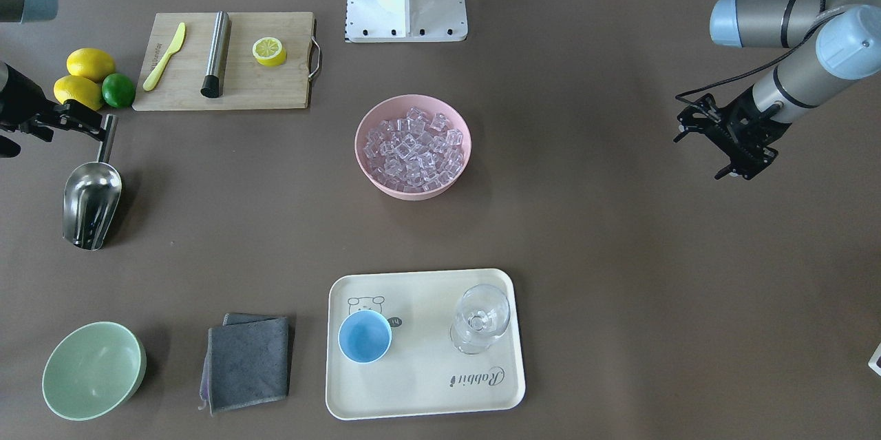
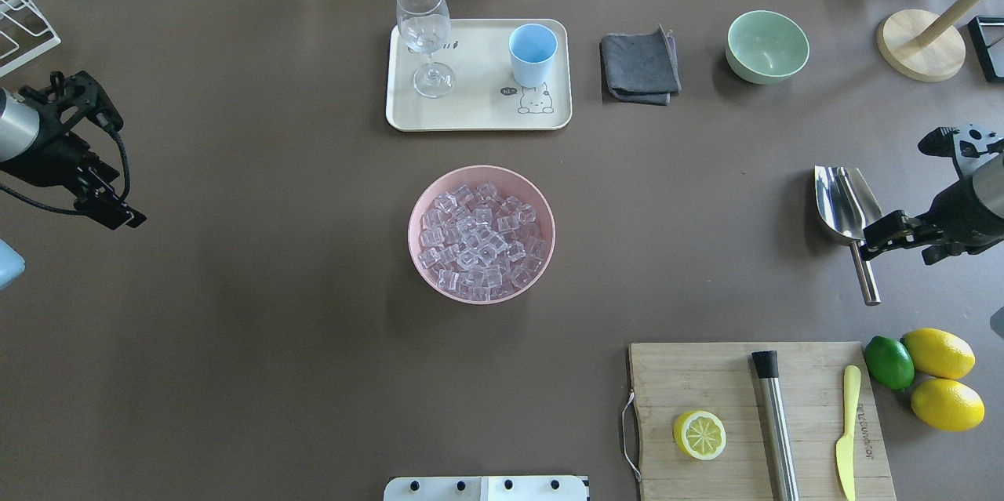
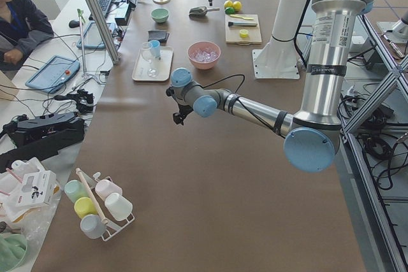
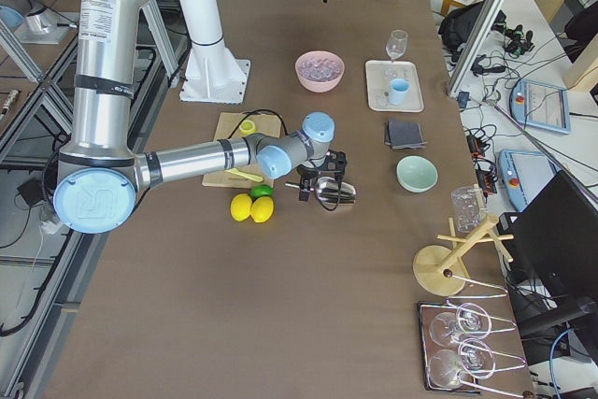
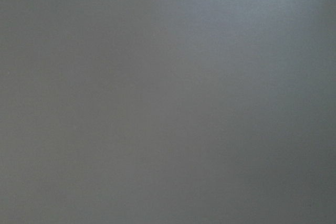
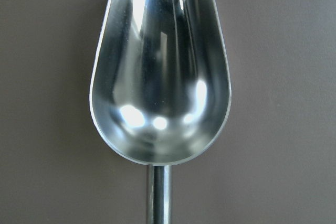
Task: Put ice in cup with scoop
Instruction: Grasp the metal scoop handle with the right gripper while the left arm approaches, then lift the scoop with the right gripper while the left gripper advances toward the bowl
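The right gripper's (image 2: 872, 237) open jaws hang above the rod handle of the scoop (image 2: 836, 199), partway along it, on the right side of the table (image 2: 235, 344). They do not yet straddle the rod. They have not pinched it. The right wrist camera shows none of the fingers, only the shiny trough straight ahead and the handle running back under the lens. The scoop lies flat on the table, with its trough toward the far side and its handle toward the robot.

The left gripper (image 2: 129, 215) hangs over bare table well out on the left, touching nothing and carrying nothing. It is seen side-on, with its jaws wide open. Its wrist camera shows only the brown surface.

The ice (image 2: 480, 238) is heaped in a pink bowl (image 2: 420, 203) at the middle of the table, well apart from both grippers. The cup (image 2: 532, 54) stands upright on the right half of a cream tray (image 2: 478, 115) beyond the bowl, on the far side. A stemmed glass (image 2: 424, 27) stands on the tray's left half. On the near right, two lemons (image 2: 939, 352) and a lime (image 2: 889, 362) lie close to the end of the scoop's handle, beside a wooden board (image 2: 706, 375).
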Tool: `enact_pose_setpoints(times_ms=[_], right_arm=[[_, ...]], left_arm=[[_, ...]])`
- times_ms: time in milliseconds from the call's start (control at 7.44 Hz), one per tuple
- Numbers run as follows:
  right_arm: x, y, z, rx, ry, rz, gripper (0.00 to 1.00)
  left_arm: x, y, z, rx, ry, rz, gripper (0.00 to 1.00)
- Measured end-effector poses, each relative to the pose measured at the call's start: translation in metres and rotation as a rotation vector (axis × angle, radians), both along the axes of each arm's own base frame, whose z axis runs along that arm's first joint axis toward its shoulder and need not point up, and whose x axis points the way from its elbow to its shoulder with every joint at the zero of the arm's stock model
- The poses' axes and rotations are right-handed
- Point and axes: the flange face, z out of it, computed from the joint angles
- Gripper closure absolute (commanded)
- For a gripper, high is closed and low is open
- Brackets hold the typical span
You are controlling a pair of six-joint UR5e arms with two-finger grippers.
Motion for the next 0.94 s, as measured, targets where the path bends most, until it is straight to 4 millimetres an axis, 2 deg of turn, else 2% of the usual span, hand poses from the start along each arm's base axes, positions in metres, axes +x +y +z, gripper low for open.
enact_pose_setpoints(times_ms=[269, 538, 672, 941], right_arm=[[-0.019, 0.003, 0.011, -0.015, 0.016, -0.034, 0.01], [-0.037, 0.001, 0.017, -0.021, 0.027, -0.060, 0.04], [-0.044, -0.001, 0.019, -0.024, 0.030, -0.068, 0.09], [-0.057, -0.002, 0.018, -0.041, 0.034, -0.069, 0.72]], left_arm=[[0.014, 0.001, -0.028, 0.076, 0.051, 0.026, 0.02], [0.036, 0.019, -0.063, 0.151, 0.109, 0.082, 0.02], [0.050, 0.031, -0.078, 0.206, 0.153, 0.115, 0.02], [0.075, 0.055, -0.096, 0.309, 0.242, 0.177, 0.02]])
